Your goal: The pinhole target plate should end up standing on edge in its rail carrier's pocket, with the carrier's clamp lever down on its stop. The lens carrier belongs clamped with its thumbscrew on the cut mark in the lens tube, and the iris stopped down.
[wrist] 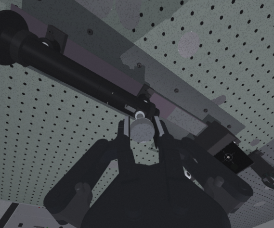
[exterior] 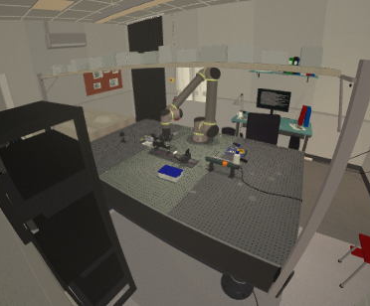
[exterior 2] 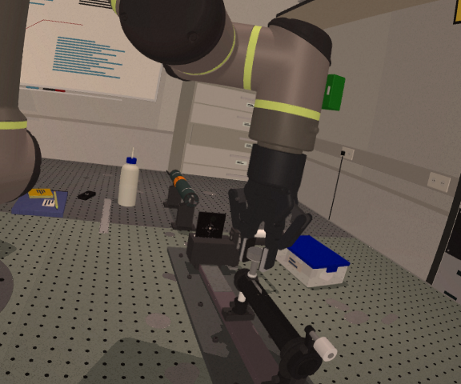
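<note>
The lens carrier's thumbscrew (wrist: 142,130) is partly hidden between the fingers of my gripper (wrist: 142,127), which is closed on its grey knob above the black lens tube (wrist: 78,76). The tube (exterior 2: 272,314) lies along the rail (exterior 2: 231,314), with a white-capped knob (exterior 2: 326,349) at its near end. The pinhole target plate (exterior 2: 210,225) stands on edge in the dark rail carrier (exterior 2: 212,250) at the rail's far end. In the wrist camera the plate (wrist: 231,158) sits right of the gripper. The carrier's clamp lever is not clear to me.
Behind the rail stand a laser on a post (exterior 2: 182,190) and a white squeeze bottle (exterior 2: 128,182). A blue-lidded box (exterior 2: 313,260) lies right of the gripper. A notebook (exterior 2: 40,200) lies at far left. The arm's base fills the left edge.
</note>
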Tool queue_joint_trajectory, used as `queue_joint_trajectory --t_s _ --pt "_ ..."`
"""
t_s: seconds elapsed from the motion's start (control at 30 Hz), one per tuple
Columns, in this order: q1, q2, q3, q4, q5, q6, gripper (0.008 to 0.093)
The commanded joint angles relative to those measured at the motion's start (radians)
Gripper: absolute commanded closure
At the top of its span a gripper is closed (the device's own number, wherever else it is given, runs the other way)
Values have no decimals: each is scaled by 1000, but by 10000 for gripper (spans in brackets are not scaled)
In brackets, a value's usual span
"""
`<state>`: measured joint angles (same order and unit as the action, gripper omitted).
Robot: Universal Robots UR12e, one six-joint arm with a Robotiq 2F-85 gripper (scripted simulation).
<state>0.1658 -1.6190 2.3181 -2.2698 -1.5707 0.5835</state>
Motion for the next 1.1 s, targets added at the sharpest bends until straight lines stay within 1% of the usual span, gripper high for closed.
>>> queue_joint_trajectory --t_s 0.0,1.07 --pt "0 0 -1 -1 0 0 658" --pt "0 0 -1 -1 0 0 691"
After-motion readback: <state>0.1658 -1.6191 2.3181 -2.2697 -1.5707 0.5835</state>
